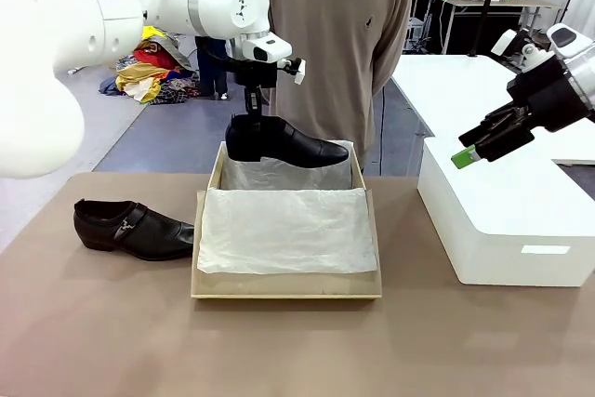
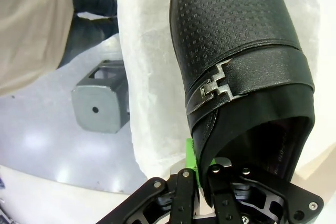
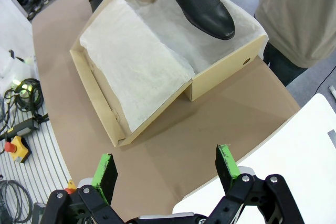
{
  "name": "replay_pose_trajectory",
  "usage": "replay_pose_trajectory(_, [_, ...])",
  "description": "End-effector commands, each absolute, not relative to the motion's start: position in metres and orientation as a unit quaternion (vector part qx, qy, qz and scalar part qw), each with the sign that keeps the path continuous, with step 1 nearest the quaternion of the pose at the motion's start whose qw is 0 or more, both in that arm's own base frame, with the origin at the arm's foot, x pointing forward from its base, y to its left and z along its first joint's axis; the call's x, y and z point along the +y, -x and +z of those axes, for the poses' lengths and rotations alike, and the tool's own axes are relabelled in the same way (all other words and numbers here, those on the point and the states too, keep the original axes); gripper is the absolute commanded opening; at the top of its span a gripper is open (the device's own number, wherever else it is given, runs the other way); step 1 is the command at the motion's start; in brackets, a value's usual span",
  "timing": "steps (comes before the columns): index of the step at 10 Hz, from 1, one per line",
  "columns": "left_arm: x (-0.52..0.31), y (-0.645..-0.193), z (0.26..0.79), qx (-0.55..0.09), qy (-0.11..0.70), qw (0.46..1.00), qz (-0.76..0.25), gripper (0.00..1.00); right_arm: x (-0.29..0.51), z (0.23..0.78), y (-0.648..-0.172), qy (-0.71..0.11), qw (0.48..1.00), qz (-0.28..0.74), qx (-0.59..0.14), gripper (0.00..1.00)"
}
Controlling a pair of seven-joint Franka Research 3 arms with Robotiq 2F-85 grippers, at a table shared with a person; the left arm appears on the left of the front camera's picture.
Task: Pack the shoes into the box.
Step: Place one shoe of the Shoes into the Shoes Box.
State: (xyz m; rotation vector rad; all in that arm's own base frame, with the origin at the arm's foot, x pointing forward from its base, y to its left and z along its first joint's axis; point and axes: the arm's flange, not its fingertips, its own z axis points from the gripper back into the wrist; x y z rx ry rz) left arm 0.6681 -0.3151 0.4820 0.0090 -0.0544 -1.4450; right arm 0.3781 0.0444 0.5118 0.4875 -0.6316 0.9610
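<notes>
The brown table (image 1: 279,350) carries an open cardboard shoebox (image 1: 279,287) lined with white tissue at its middle toward the far edge, a black buckled dress shoe (image 1: 130,227) just left of it, toe apparently touching its side, and a white box (image 1: 507,220) by the right edge.

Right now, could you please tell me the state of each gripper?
Left gripper: closed on the heel end of one shoe, held over the box.
Right gripper: open, holding nothing.
</notes>
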Motion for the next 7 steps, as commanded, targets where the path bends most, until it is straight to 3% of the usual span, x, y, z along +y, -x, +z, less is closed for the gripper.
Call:
replay_pose_trajectory(1, [-0.315, -0.677, 0.487, -0.023, 0.003, 0.756, -0.654, 0.00, 0.044, 0.510, -0.381, -0.238, 0.800, 0.457, -0.308, 1.00])
replay_pose_trajectory(7, [-0.314, -0.670, 0.460, -0.008, 0.013, 0.743, -0.670, 0.00, 0.044, 0.510, -0.381, -0.238, 0.800, 0.457, -0.308, 1.00])
